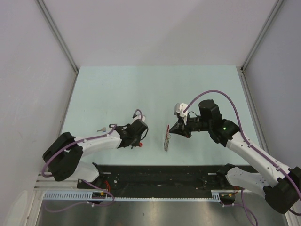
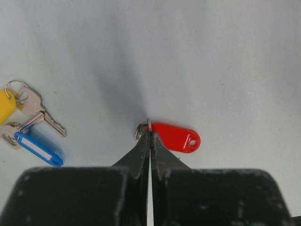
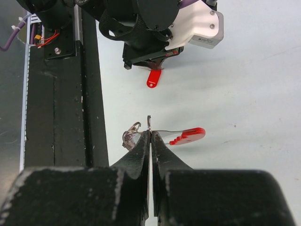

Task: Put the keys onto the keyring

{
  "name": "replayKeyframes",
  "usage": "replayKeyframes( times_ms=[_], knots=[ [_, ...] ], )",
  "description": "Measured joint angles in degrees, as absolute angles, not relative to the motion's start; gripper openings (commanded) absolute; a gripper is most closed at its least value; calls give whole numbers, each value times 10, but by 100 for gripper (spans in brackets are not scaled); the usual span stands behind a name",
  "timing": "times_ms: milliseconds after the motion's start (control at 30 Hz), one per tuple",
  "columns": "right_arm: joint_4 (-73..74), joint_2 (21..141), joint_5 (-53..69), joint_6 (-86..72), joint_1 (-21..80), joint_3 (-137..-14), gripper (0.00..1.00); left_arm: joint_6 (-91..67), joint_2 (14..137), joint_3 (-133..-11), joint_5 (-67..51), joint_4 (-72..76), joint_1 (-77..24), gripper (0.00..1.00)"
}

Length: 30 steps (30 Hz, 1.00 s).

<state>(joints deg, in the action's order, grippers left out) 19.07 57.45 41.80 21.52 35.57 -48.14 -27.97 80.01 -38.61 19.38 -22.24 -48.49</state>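
We've got left jaws pinched on the red key (image 2: 176,137), right jaws clamped on the keyring (image 1: 166,140) at its three o'clock; thin grips, so either could twist loose on lifting.

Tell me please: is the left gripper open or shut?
Shut. On the left gripper, the tips meet with no gap, pinching the small metal ring of the red key tag.

Top camera: looking down over whole table (image 1: 117,89); wrist cameras: peering close, both catching red key (image 2: 175,137).
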Motion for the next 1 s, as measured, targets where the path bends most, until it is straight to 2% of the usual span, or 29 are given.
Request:
replayKeyframes(
  times_ms=[267,467,733,1000],
  knots=[
    [191,568,417,215,356,-481,0,-253,812,-457,191,-272,-485,0],
    [192,562,414,215,356,-481,0,-215,887,-572,167,-298,-485,0],
    [195,553,408,215,357,-481,0,-164,978,-637,135,-371,-488,0],
    [196,549,399,215,358,-481,0,-149,943,-644,143,-442,-501,0]
  ],
)
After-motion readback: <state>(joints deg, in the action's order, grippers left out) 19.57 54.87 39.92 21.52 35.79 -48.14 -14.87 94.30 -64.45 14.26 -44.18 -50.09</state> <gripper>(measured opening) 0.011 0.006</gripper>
